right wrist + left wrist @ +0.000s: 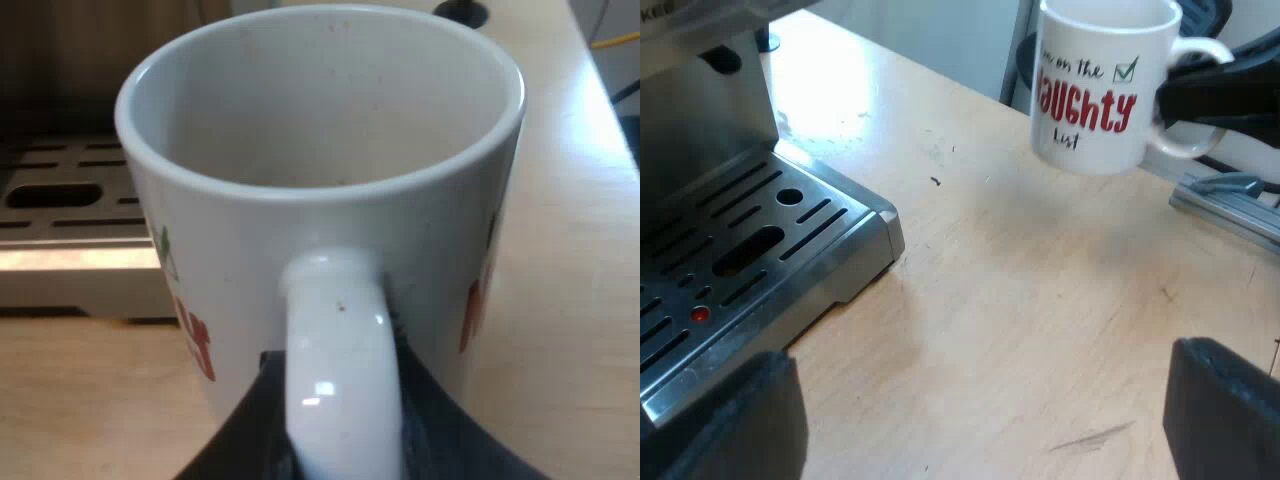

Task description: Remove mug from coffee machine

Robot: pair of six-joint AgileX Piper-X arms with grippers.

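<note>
As the right gripper (340,425) clamps the mug (1102,90) by its handle (335,340), clear of the drip tray (790,235) and over the table (1020,300), only setting it down seems left; the left gripper (978,420) hangs spread and empty.

— Where's the mug (1105,85)?
— Off the machine's drip tray (740,250), well apart from it, over the worktop (1020,300).
— And its handle (335,370)?
— Between the fingers (235,445) of the right gripper (338,430).

Pale wooden table (1040,300), steel-fronted espresso machine (750,250) directly on its bare top
</note>
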